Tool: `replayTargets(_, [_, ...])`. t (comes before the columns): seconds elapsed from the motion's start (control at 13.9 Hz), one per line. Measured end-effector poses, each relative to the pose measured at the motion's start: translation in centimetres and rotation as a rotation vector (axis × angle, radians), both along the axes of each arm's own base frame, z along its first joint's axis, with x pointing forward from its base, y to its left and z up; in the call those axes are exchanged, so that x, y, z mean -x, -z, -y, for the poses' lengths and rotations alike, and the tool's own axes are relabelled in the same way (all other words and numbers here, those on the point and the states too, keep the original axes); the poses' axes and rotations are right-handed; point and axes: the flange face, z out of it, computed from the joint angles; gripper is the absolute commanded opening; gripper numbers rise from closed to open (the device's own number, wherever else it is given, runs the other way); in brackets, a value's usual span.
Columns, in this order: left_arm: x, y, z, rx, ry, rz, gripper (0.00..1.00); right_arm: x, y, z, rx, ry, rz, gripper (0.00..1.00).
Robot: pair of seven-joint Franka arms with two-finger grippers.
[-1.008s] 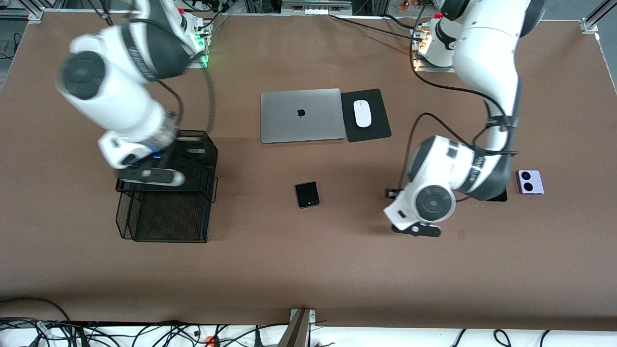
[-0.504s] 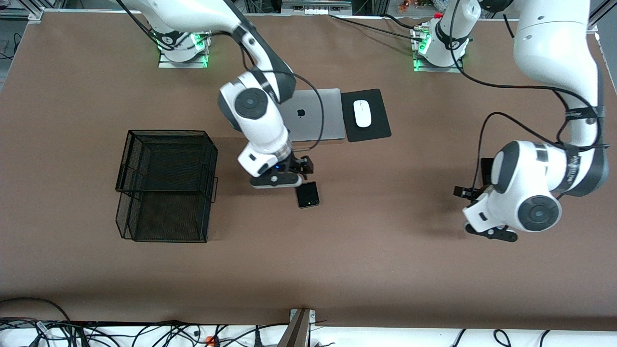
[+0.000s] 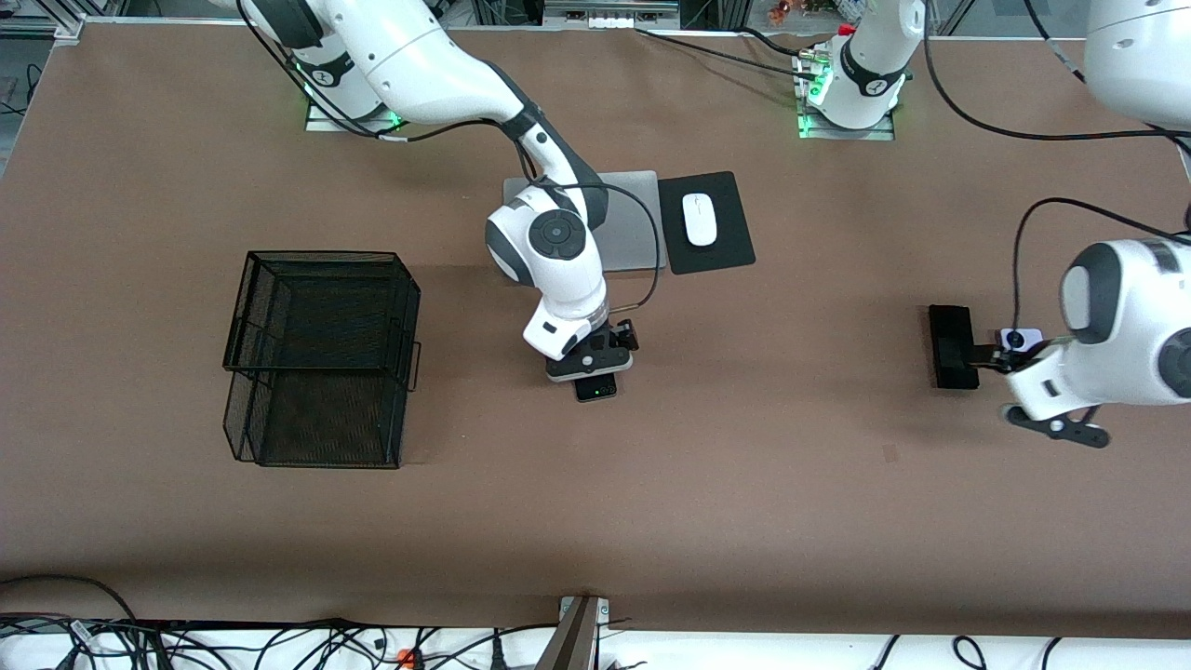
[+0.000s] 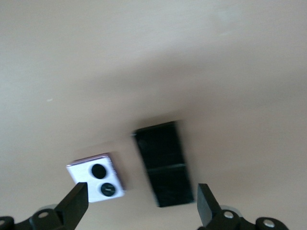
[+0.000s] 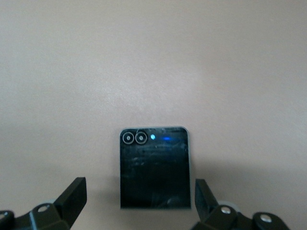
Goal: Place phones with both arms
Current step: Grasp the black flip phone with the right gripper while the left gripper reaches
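A squarish black folded phone [image 3: 596, 388] [image 5: 154, 167] lies mid-table, nearer to the front camera than the laptop. My right gripper [image 3: 593, 365] [image 5: 139, 197] hangs just over it, open, with one finger on each side of the phone and nothing gripped. Toward the left arm's end of the table lie a longer black slab phone [image 3: 953, 346] [image 4: 163, 163] and, beside it, a lilac phone [image 3: 1022, 339] [image 4: 96, 178] with two round black lenses. My left gripper [image 3: 992, 356] [image 4: 140, 205] is open over the gap between them and holds nothing.
A black wire-mesh basket [image 3: 321, 358] stands toward the right arm's end of the table. A silver laptop [image 3: 633, 233], partly covered by the right arm, lies beside a white mouse [image 3: 700, 219] on a black pad [image 3: 730, 247].
The right arm swung from the basket to over the folded phone. The left arm moved toward its own end of the table, uncovering the black slab. Both grippers stayed open.
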Motion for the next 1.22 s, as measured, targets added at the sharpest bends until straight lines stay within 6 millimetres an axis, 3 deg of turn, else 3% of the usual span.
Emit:
replayTargets(0.22, [1.9, 2.3, -5.8, 0.006, -0.053, 0.061, 1.0, -0.2, 2.0, 0.2, 0.015, -0.038, 0.027, 1.0])
replayTargets(0.72, [5.7, 6.2, -11.5, 0.049, -0.189, 0.143, 1.0, 0.0, 3.2, 0.3, 0.032, -0.058, 0.022, 1.0])
replayTargets(1.08, [8.3, 9.3, -12.5, 0.079, -0.257, 0.179, 1.0, 0.3, 4.4, 0.3, 0.045, -0.064, 0.012, 1.0])
replayTargets(1.22, [8.7, 9.8, -12.4, 0.082, -0.265, 0.18, 1.0, 0.3, 4.5, 0.3, 0.046, -0.066, 0.014, 0.93])
